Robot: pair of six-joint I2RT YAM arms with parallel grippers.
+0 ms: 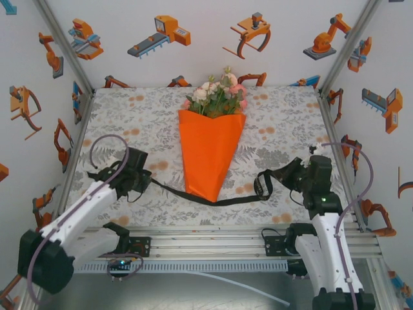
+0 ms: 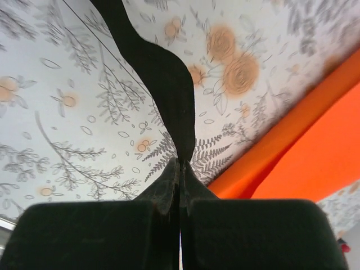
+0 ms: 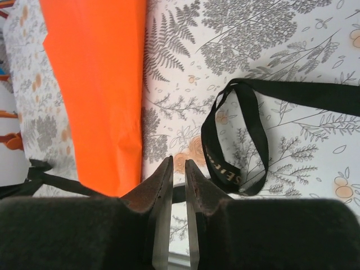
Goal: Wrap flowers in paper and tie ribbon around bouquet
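Fingers: left gripper tight on one ribbon, right gripper barely ajar; one bouquet.

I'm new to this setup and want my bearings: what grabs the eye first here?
The bright orange bouquet lies in the middle of the table, blossoms pointing to the far edge. A black ribbon crosses at its pointed tip, one end pinched in the left gripper, the other curling into a loop near the right gripper.

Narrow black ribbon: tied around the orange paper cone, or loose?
Loose: the black ribbon lies unknotted by the orange paper cone.
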